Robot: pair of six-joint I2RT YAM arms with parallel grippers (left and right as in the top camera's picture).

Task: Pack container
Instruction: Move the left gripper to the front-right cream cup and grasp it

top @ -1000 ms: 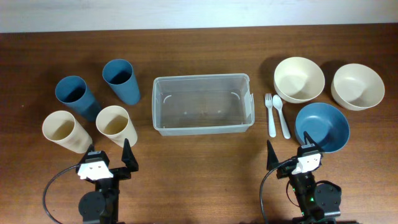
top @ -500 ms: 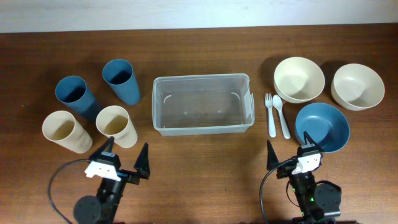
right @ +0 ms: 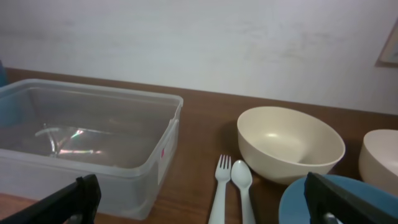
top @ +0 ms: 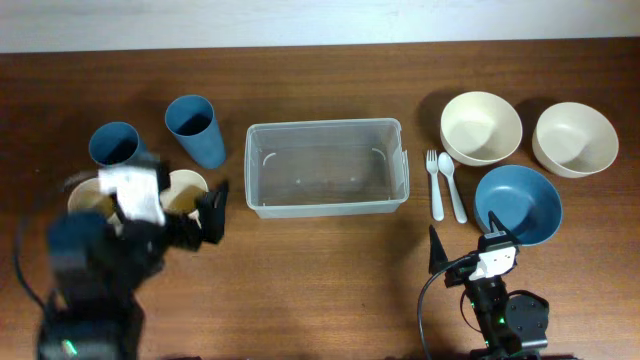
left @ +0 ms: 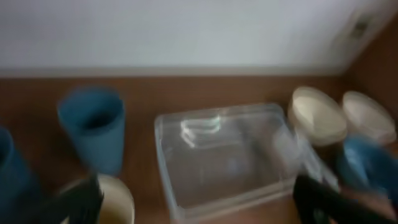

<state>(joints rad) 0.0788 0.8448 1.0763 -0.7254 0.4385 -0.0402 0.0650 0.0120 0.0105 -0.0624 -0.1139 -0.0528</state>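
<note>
The clear rectangular container [top: 325, 208] sits empty at the table's middle; it also shows in the left wrist view [left: 186, 180] and the right wrist view [right: 143, 174]. My left gripper [top: 188, 222] is open and empty, raised over the two cream cups [top: 190, 183], left of the container; its view is blurred [left: 199, 208]. My right gripper [top: 468, 248] is open and empty near the front edge, below the blue bowl [top: 518, 203]. Just ahead of it lie a white fork [right: 221, 186] and spoon [right: 241, 183].
Two blue cups [top: 115, 145] [top: 195, 128] stand at the back left. Two cream bowls [top: 481, 127] [top: 575, 138] sit at the back right. The fork [top: 434, 180] and spoon [top: 452, 185] lie between the container and the bowls.
My left arm has risen and swung forward over the cream cups, toward the container's left side. The right arm has not moved.
</note>
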